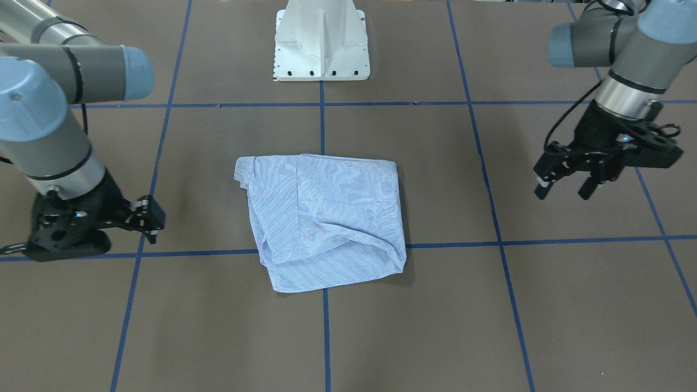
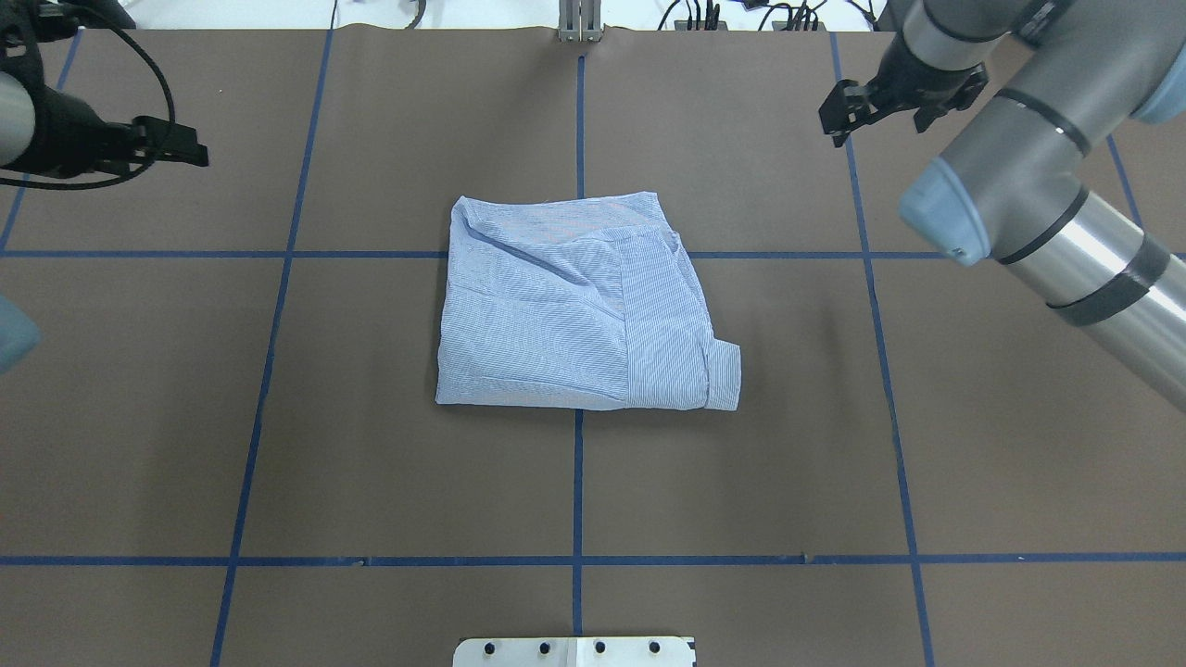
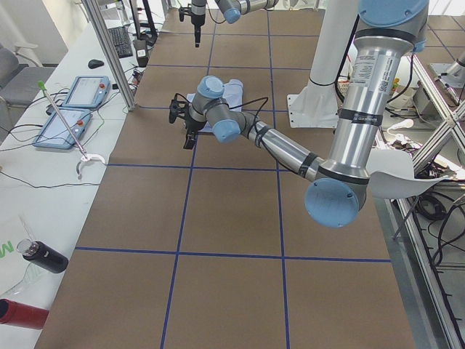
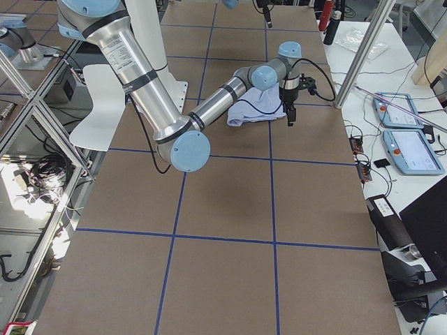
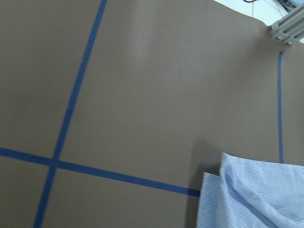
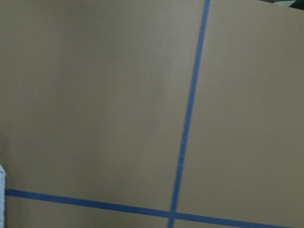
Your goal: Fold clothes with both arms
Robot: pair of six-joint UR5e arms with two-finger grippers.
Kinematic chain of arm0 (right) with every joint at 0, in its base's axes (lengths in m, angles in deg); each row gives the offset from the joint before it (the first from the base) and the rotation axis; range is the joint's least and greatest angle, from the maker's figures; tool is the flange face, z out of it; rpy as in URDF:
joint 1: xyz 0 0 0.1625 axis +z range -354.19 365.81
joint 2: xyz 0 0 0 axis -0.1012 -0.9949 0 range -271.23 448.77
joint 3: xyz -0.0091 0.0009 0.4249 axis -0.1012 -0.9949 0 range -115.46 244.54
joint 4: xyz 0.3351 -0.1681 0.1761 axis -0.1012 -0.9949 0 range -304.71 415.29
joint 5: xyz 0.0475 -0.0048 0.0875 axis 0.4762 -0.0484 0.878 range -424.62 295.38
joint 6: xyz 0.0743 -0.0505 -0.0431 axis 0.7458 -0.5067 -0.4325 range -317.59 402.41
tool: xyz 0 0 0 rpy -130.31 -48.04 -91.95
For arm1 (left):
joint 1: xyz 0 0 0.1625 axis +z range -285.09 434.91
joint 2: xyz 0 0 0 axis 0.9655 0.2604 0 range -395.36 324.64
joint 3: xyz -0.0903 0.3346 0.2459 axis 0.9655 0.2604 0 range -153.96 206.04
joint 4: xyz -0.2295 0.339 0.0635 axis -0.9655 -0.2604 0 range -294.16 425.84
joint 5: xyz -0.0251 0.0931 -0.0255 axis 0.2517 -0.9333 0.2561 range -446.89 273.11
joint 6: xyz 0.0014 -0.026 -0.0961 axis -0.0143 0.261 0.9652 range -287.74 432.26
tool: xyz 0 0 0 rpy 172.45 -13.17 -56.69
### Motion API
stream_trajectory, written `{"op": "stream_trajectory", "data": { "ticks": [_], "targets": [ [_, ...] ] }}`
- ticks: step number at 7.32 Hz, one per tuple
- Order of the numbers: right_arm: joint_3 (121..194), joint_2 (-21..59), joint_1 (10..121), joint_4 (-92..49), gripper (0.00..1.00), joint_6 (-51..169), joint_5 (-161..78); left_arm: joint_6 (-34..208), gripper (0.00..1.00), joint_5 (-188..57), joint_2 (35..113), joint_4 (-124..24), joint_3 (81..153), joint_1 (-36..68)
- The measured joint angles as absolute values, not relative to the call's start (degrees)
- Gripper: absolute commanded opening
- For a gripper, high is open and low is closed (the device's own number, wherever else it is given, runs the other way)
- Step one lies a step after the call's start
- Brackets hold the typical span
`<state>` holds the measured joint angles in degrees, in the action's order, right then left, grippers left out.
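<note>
Overhead exterior: shirt [image 2: 574,306] folded, lying flat on table [image 2: 371,463].

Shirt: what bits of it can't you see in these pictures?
- On the shirt, buttons, collar label and pocket show in no view; likely folded inside.
- Exterior left view: the left arm covers most of the shirt.
- Left wrist view: the bottom and right edges cut it off.
- Right wrist view: only a sliver at the left edge.
</note>
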<state>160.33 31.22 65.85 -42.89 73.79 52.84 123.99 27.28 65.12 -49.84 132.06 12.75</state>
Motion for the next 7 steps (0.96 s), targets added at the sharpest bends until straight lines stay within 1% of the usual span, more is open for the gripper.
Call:
{"op": "stream_trajectory", "data": {
  "ticks": [2, 4, 5, 7],
  "targets": [
    [161.2, 25.7, 74.1, -45.1, 1.0, 61.5, 60.0, 108.4, 1.0, 27.6, 63.1, -46.2, 130.2, 4.6],
    [160.8, 20.1, 79.8, -45.2, 1.0, 50.9, 63.8, 97.2, 1.0, 30.9, 61.0, -45.6, 126.7, -3.4],
    [160.6, 18.2, 81.4, -44.9, 1.0, 47.3, 64.8, 94.5, 1.0, 34.7, 60.3, -46.0, 125.4, -6.7],
    [159.8, 16.6, 83.9, -44.6, 1.0, 45.1, 65.5, 93.1, 1.0, 37.6, 59.1, -47.7, 124.3, -10.2]
  ]
}}
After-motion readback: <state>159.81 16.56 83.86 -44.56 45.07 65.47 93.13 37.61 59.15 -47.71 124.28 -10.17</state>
